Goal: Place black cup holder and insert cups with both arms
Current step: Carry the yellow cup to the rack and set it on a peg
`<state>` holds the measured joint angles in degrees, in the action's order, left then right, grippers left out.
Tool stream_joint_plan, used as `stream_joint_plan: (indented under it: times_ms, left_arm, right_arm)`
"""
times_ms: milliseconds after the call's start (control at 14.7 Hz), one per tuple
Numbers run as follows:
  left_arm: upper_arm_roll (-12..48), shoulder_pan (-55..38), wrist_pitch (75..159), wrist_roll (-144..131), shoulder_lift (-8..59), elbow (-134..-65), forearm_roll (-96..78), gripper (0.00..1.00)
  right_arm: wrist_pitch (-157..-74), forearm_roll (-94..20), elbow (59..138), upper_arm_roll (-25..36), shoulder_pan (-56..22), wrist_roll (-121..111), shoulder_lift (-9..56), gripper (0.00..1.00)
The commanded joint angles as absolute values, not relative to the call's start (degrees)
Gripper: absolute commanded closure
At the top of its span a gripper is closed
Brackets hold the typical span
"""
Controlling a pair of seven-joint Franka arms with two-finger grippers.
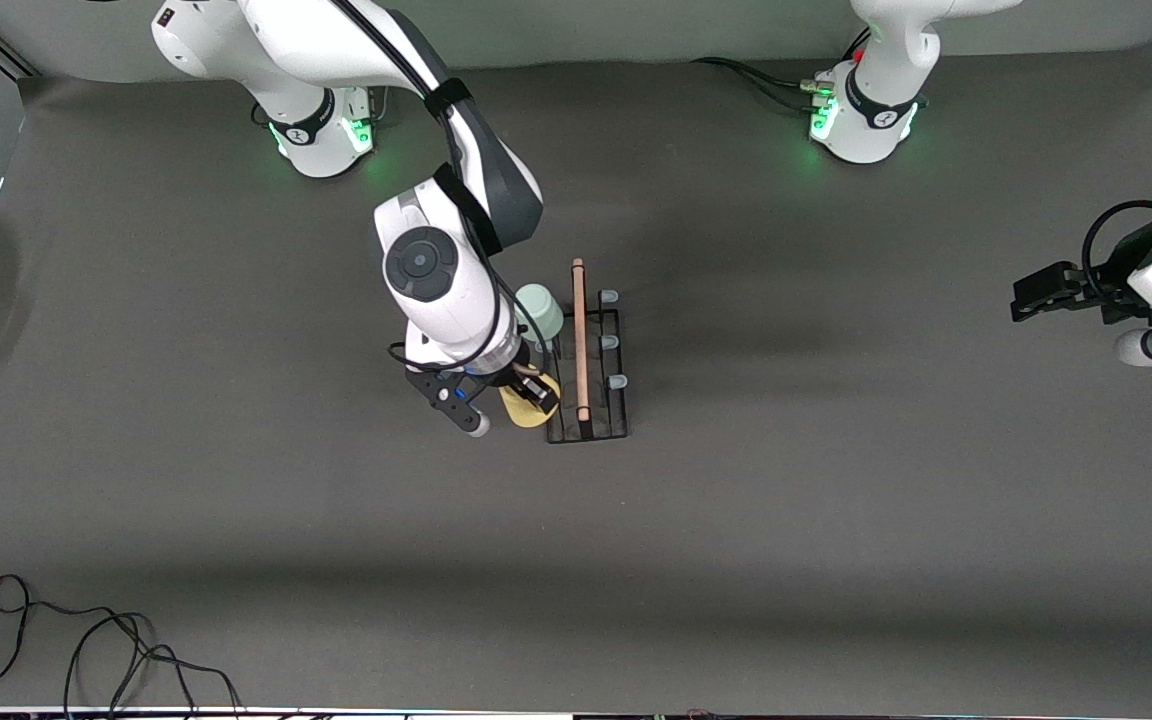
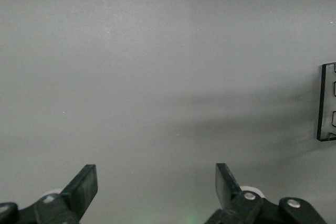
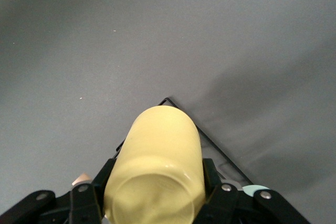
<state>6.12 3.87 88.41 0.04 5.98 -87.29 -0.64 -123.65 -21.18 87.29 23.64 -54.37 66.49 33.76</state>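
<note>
Right wrist view: the right gripper (image 3: 152, 195) has its fingers (image 3: 86, 200) closed on the yellow cup (image 3: 157, 166), which is held inverted with its base toward the camera. In the front view I see this cup (image 1: 528, 405) at the corner of the black cup holder (image 1: 588, 360) nearest the front camera, on the side toward the right arm's end of the counter (image 1: 836, 520). The mint green cup (image 1: 539, 310) already sits on a peg on the same side. I cannot see the peg under the yellow cup.

I judge the main risks as follows:

1. If the cup mouth is off the peg, the rim may catch the wire frame and tip or drag the holder.
2. Early release may let the cup lean and fall to the counter.
3. The wrist is close to the mint green cup, so retraction could knock it.

The left gripper (image 2: 155, 195) waits with fingers (image 2: 84, 184) wide, over bare counter at the left arm's end, well apart from the holder.
</note>
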Motion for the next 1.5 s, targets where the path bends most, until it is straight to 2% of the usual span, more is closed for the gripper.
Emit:
stream_joint_plan:
  times_ms: [0,614,682,750,818,886,955,1295,1432]
  left_arm:
    - [6.42,4.13,88.42,0.09,5.27,-87.89,0.18,0.00]
    - [6.42,4.13,88.33,0.09,5.36,-87.89,0.18,0.00]
    - [6.42,4.13,88.33,0.09,5.36,-87.89,0.18,0.00]
    - [6.33,4.13,88.33,0.09,5.36,-87.89,0.18,0.00]
    - [6.33,4.13,88.33,0.09,5.36,-87.89,0.18,0.00]
    - [6.33,4.13,88.33,0.09,5.36,-87.89,0.18,0.00]
    - [6.33,4.13,88.33,-0.09,5.36,-87.89,0.18,0.00]
    - [6.33,4.13,88.24,-0.09,5.36,-87.98,0.18,0.00]
    - [6.33,4.13,88.24,-0.09,5.45,-87.98,0.18,0.00]
  right_arm:
    - [-124.62,-20.21,85.25,23.91,-54.76,68.82,35.94,1.00]
    - [-125.16,-19.95,85.34,23.91,-55.90,69.17,38.41,0.99]
    - [-125.16,-19.95,85.34,23.91,-55.90,69.17,38.67,0.86]
    - [-125.42,-19.95,85.34,23.91,-55.90,69.17,39.02,0.66]
    - [-126.03,-19.86,85.34,23.91,-55.99,69.17,39.55,0.33]
    - [-126.21,-19.86,85.34,23.91,-55.99,69.26,39.72,0.04]
    - [-126.21,-19.86,85.34,23.91,-55.99,69.17,39.81,0.00]
    - [-126.21,-19.43,85.25,24.17,-55.90,68.12,38.85,0.00]
    - [-125.25,-15.31,85.25,24.43,-55.11,64.44,36.58,0.00]
